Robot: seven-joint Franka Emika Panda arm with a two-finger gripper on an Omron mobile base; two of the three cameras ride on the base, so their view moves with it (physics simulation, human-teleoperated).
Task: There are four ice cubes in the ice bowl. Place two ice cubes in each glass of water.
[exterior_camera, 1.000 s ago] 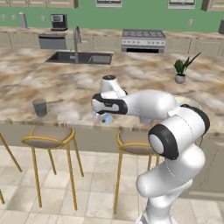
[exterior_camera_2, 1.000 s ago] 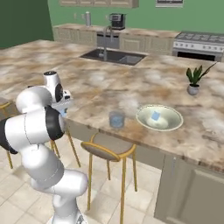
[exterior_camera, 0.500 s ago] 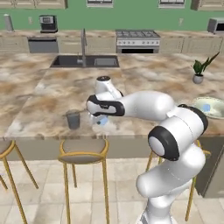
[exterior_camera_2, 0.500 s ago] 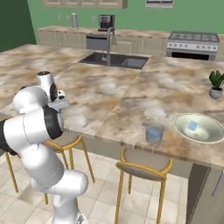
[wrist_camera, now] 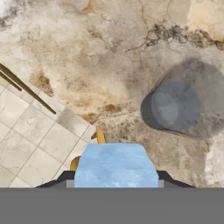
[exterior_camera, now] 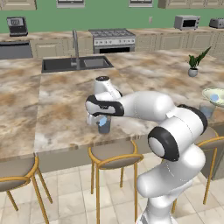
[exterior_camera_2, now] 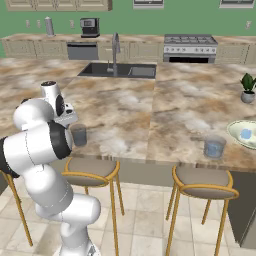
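My gripper (exterior_camera: pixel 97 120) is shut on a light-blue ice cube (wrist_camera: pixel 116 164), which spans the gap between its fingers in the hand view. It hangs over the counter's front edge, just left of a glass of water (exterior_camera: pixel 105 127), (exterior_camera_2: pixel 78 135), (wrist_camera: pixel 175 107). That glass stands apart from the cube, up and to the right in the hand view. The other glass of water (exterior_camera: pixel 206 109), (exterior_camera_2: pixel 215 147) stands far to the right, beside the ice bowl (exterior_camera: pixel 205 93), (exterior_camera_2: pixel 232 131). One ice cube (exterior_camera_2: pixel 245 133) shows inside the bowl.
The marble island counter (exterior_camera: pixel 65 105) ends just below the gripper, with floor tiles (wrist_camera: pixel 30 148) beyond its edge. Gold stools (exterior_camera: pixel 111 153), (exterior_camera_2: pixel 202 182) stand under the edge. A sink (exterior_camera: pixel 76 63) lies at the back and a potted plant (exterior_camera: pixel 193 72) at the far right.
The whole picture has shifted as the base drove along the island; the near glass has come right under the hand and the bowl sits further right. The gripper still holds its ice cube.
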